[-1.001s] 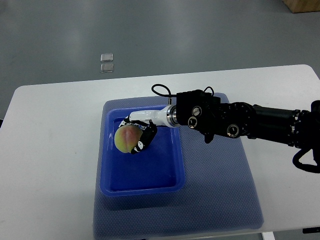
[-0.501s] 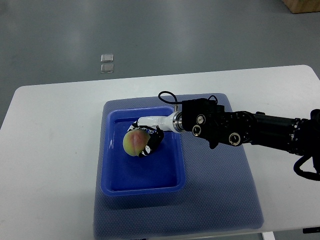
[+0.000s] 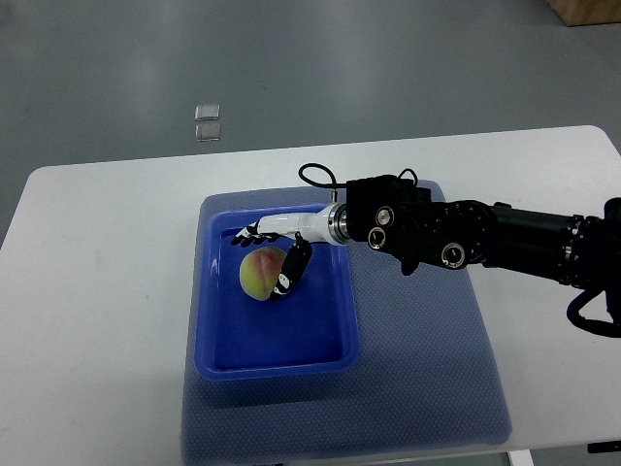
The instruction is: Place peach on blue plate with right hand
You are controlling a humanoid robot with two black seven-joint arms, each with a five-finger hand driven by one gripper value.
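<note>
One peach [image 3: 258, 276], one blue plate [image 3: 275, 335], one blue mat [image 3: 427, 369] and one robot hand [image 3: 277, 254] are on the single white table [image 3: 107, 291]. Two small clear squares [image 3: 207, 121] lie on the floor beyond.

Peach [image 3: 260, 276] lying in blue plate [image 3: 275, 335], right hand [image 3: 275, 249] over it with fingers spread, blue mat [image 3: 427, 388], white table [image 3: 97, 320]

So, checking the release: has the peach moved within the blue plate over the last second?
Yes. The peach shifted right, away from the blue plate left wall.
</note>
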